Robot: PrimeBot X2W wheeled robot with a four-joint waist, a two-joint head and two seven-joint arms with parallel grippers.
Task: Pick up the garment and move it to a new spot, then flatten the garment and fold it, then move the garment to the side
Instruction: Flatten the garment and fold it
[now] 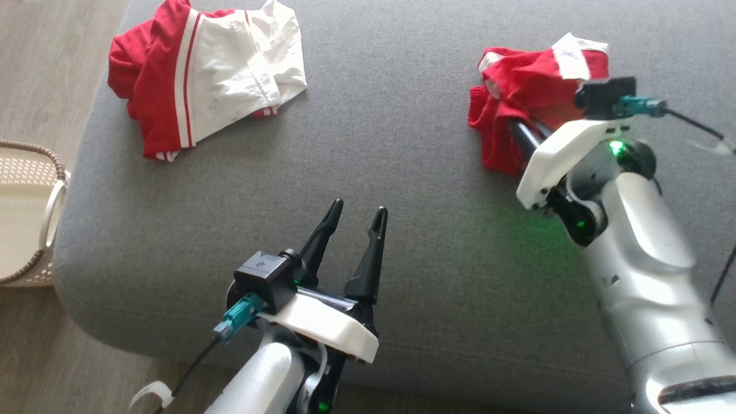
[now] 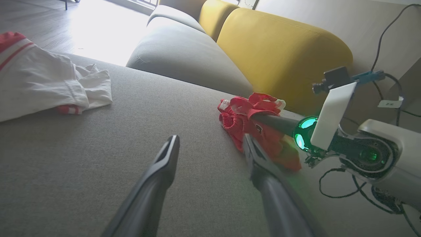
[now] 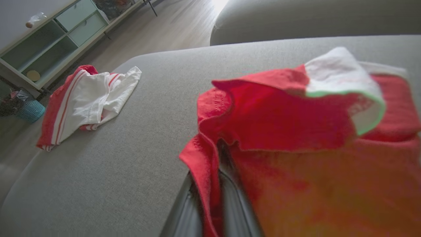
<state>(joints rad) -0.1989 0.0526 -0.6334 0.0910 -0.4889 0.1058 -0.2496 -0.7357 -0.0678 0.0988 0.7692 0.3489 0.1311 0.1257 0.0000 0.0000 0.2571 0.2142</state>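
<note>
Grey sofa seat (image 1: 374,144) carries two pieces of clothing, well apart. Red garment (image 1: 517,86) is bunched up at the right side of the seat, with a white patch on top and its lower edge touching the cushion. Right gripper (image 1: 520,129) is pushed into it from below-right, jaws clenched on a fold of the red garment. In the right wrist view the red cloth (image 3: 279,115) drapes over and between the two dark fingers (image 3: 230,204), hiding their tips. In the left wrist view the same garment (image 2: 240,112) sits near a yellow backrest (image 2: 279,46), with the right gripper (image 2: 273,120) buried in it.

Left gripper (image 1: 358,210) hangs over the near middle of the seat, jaws released and spread wide, holding nothing, fingers pointing toward the far side. Its fingertips (image 2: 174,141) are clear of both garments.

Red-and-white garment (image 1: 218,69) lies crumpled at the far left corner of the seat, untouched. Woven basket (image 1: 23,213) stands on the wooden floor (image 1: 34,69) just beside the seat's left edge.
</note>
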